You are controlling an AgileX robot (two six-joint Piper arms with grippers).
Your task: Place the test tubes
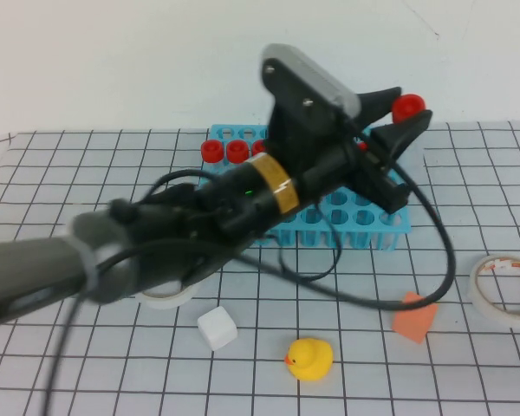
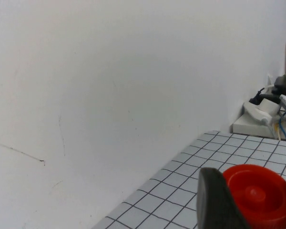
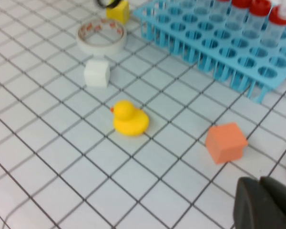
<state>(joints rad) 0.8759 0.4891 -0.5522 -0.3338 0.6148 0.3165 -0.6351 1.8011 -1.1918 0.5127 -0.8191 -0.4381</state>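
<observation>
We've got our left gripper [image 1: 410,107] clamped on a red-capped test tube [image 2: 258,194] right between its fingers, with the blue rack [image 1: 366,218] just below them, while our right gripper [image 3: 263,201] is pinched closed, the orange cube [image 3: 225,142] near its fingertips.

rack [image 1: 364,218]: blue
test tube caps [image 1: 237,151]: red
duck [image 1: 310,359]: yellow
cube [image 1: 217,328]: white
block [image 1: 413,317]: orange
table [image 1: 390,381]: white, dark grid lines

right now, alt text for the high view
The left gripper holds a red-capped test tube above the blue tube rack. The right gripper is outside this view. In front lie a yellow duck and an orange block.
</observation>
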